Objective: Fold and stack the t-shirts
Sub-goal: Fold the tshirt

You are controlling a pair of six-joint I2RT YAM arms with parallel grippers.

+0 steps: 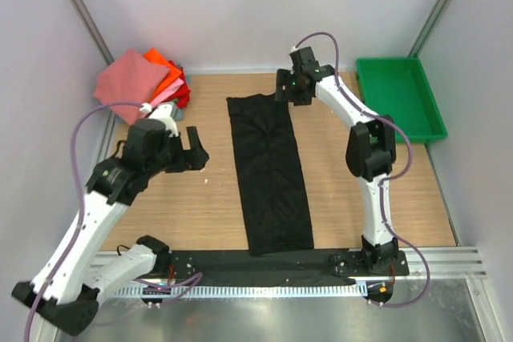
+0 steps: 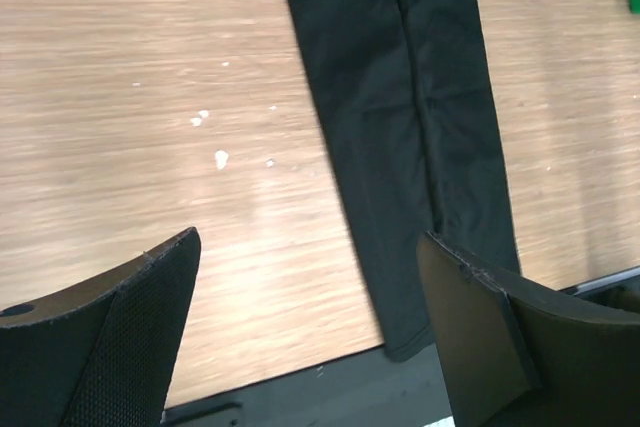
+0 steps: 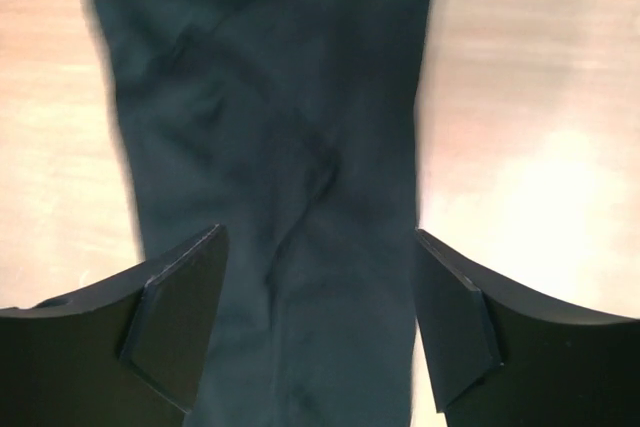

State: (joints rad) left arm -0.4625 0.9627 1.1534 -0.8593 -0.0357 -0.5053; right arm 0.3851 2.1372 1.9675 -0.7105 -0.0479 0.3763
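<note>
The black t-shirt point(image 1: 270, 172) lies folded into a long narrow strip down the middle of the wooden table; it also shows in the left wrist view point(image 2: 405, 117) and the right wrist view point(image 3: 290, 177). A stack of folded t-shirts in salmon-pink point(image 1: 128, 79), orange and red point(image 1: 172, 78) sits at the far left corner. My left gripper point(image 1: 194, 150) is open and empty, above bare wood left of the strip. My right gripper point(image 1: 285, 90) is open and empty, above the strip's far end.
A green plastic tray point(image 1: 399, 95) stands at the far right. A black mat strip point(image 1: 264, 262) runs along the table's near edge, under the shirt's near end. Grey walls close in the table on three sides.
</note>
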